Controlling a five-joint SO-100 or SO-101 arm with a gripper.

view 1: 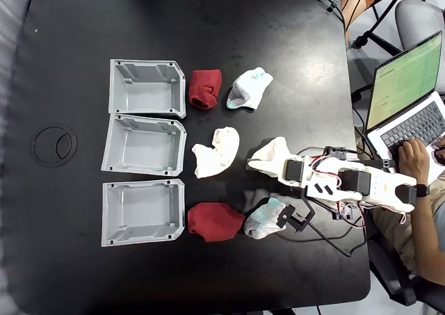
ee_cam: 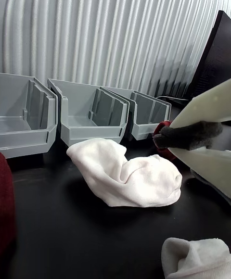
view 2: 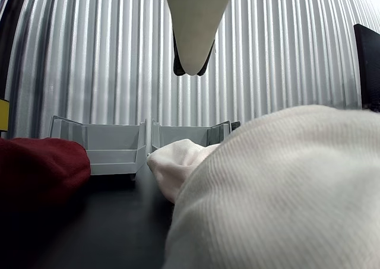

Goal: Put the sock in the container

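Fixed view, from above: black table (view 1: 208,23) with three grey bins in a column at left. The sock (view 1: 215,221), a dark red oval lump, lies flat on the table just right of the bottom bin, the container (view 1: 142,213), close to its chamfered corner; whether they touch I cannot tell. A white and pale blue sock (view 1: 266,218) touches the red sock's right side. A smaller dark red sock (view 1: 204,87) sits beside the top bin, a white sock (view 1: 216,151) beside the middle one. The white arm lies low along the table at right, its gripper (view 1: 259,163) pointing left toward the middle bin. The jaws are shut. The gripper is apart from the red sock. A person's hand (view 1: 411,155) rests on a laptop (view 1: 407,96) at the right edge.
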